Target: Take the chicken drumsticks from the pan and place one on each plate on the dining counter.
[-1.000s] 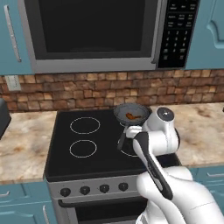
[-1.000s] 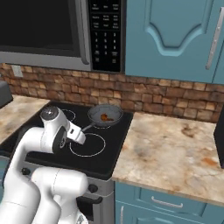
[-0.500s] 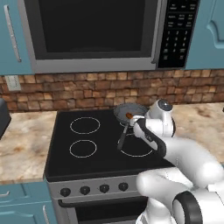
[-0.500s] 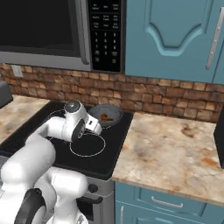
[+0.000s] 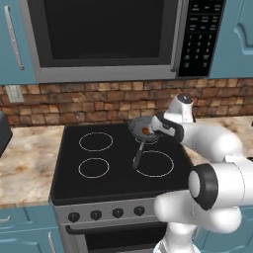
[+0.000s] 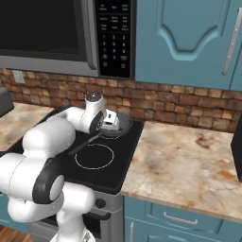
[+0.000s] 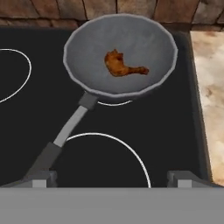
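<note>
Gripper [image 7: 111, 177] fully spread, holding nothing, aimed toward the pan [image 7: 131, 39] on the stove's back right burner. One chicken drumstick [image 7: 122, 65] lies mid-pan, untouched. Jaws wide, presumably to straddle the meat on descent; pan handle [image 7: 65, 131] points toward the camera.

I'm getting flat, even rendered light from all three cameras — no clear source, hardly any cast shadows. The cooktop [image 5: 118, 158] is reading matte black without glare; the microwave door [image 5: 101, 32] is staying dark. Everything is looking soft and pixelated — edges especially — but I'm seeing no lens distortion.
</note>
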